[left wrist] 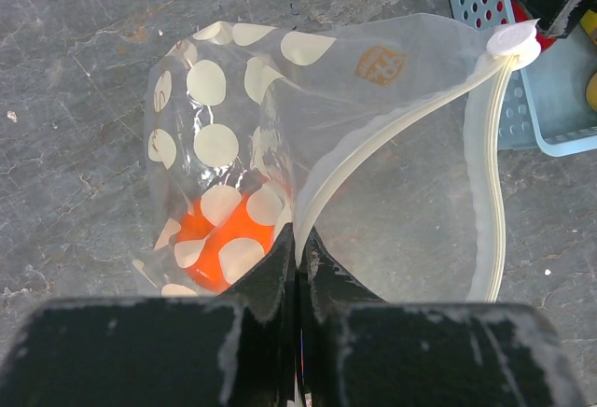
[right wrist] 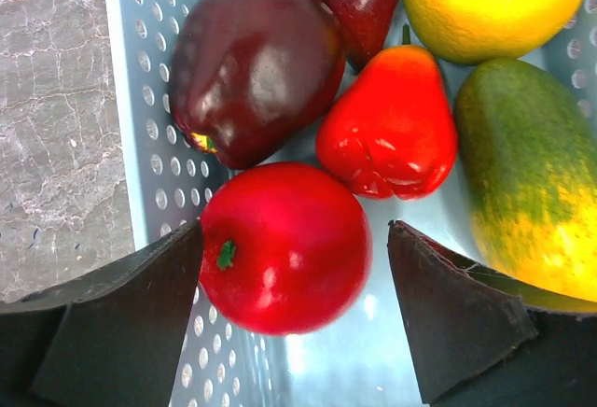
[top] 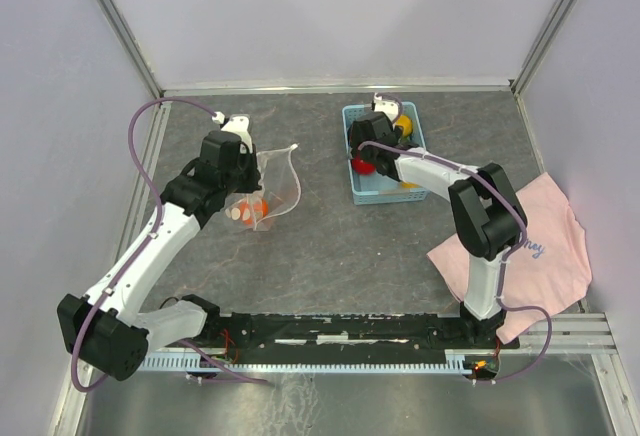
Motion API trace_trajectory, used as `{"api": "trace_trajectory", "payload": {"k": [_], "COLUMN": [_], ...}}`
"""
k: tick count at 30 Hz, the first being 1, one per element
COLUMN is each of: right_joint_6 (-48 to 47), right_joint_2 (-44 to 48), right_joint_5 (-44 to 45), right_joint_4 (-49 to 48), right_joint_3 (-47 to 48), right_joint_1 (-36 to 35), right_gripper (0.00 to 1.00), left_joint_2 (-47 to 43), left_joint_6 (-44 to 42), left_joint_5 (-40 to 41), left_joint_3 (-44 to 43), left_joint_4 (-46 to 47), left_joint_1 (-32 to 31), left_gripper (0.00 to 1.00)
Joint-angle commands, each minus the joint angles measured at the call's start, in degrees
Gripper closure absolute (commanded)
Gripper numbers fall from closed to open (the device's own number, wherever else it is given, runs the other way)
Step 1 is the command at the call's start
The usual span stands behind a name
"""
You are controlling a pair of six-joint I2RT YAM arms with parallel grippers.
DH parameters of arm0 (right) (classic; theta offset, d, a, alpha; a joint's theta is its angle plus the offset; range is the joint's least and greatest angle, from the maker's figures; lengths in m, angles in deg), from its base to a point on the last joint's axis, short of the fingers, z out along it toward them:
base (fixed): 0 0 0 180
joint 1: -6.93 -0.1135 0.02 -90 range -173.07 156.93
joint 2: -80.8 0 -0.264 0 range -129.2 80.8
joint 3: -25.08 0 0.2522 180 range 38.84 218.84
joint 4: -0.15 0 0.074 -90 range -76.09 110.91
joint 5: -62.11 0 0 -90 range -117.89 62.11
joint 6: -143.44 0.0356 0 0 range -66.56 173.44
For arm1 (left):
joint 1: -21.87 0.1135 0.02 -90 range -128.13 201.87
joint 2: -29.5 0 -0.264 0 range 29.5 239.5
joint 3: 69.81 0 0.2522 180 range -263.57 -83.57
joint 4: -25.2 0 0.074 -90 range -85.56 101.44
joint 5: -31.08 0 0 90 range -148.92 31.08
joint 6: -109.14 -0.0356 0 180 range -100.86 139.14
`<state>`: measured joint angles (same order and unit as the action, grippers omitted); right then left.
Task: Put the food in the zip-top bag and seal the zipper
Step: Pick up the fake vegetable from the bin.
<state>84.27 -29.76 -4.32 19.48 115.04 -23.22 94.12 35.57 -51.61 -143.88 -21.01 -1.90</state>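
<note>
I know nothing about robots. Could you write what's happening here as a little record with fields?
Left fingers: shut on the rim of the zip-top bag, mouth held open
Inside bag: orange food
Zipper: unsealed
Right fingers: open, one on either side of a red apple
Basket: light blue, holds the apple and other fruit
Also on table: pink cloth
</note>
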Motion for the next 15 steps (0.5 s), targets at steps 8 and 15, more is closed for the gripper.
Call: {"api": "trace_trajectory", "payload": {"k": [8, 15], "right_joint_6": [1.2, 0.6], "right_joint_2": [-2.8, -2.6], "right_joint_5": [-1.7, -2.3], "right_joint_4": [0.5, 1.7], "right_joint_3": [2.0, 0.9], "right_joint_1": [0.1, 0.2], "right_gripper": [0.13, 0.06], "left_joint_2": [0.2, 0.5], "left_joint_6": [1.2, 1.3], "left_joint_5": [-1.3, -1.9], "left_joint_3": [-0.9, -0.9], "left_joint_4": [2.0, 2.1], "left_joint_1": [0.3, 0.3], "left_gripper": [0.97, 0.97]}}
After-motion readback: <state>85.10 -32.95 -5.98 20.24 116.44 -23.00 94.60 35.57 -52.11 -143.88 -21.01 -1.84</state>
